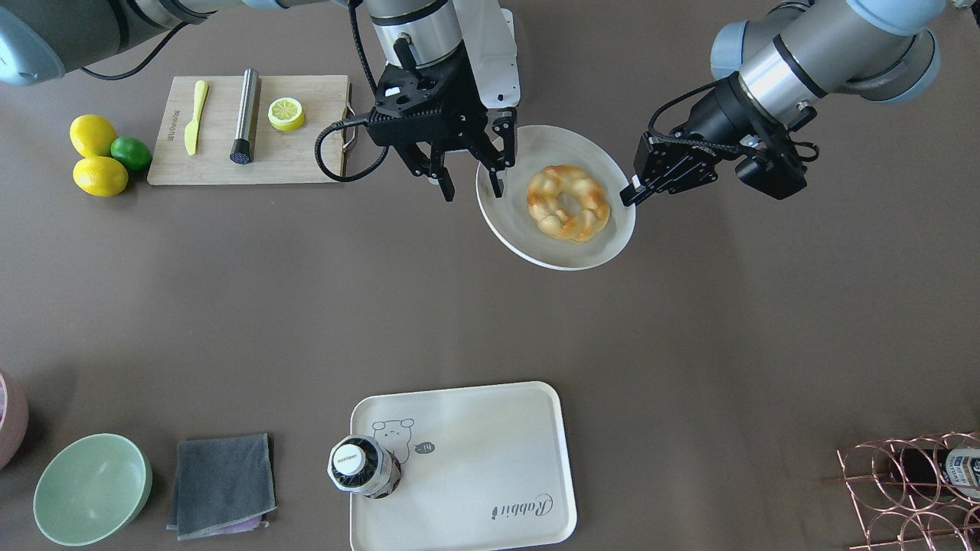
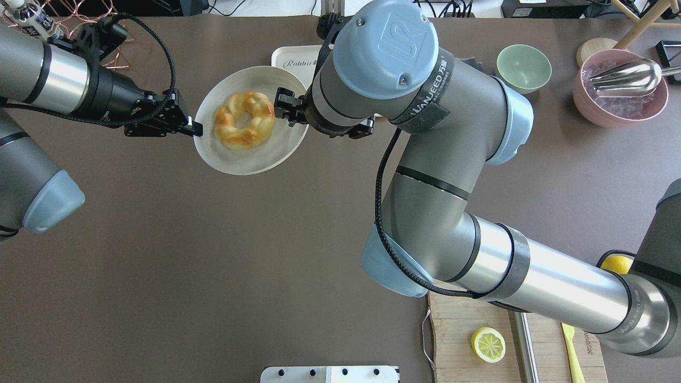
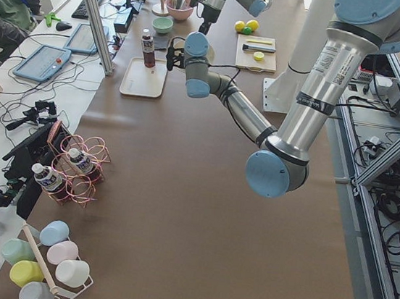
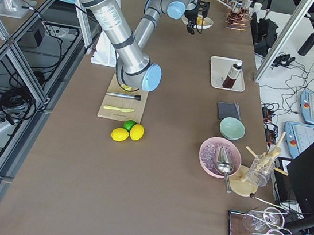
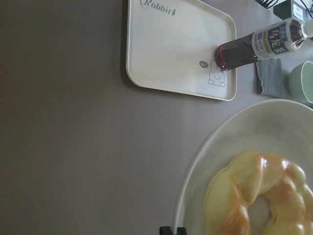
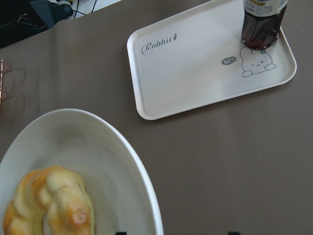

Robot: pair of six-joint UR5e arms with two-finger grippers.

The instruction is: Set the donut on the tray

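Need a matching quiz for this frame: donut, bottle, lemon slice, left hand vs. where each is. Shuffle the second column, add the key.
1. donut
2. bottle
3. lemon slice
4. left hand

A. on the wooden cutting board
B. clamped on the rim of the plate
C. lying on the plate
D. standing on the tray, by the bear drawing

Pairs: 1-C, 2-D, 3-A, 4-B

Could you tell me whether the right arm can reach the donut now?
Probably yes: the right tool is open at the rim of the plate, with the donut uncovered just beside it.
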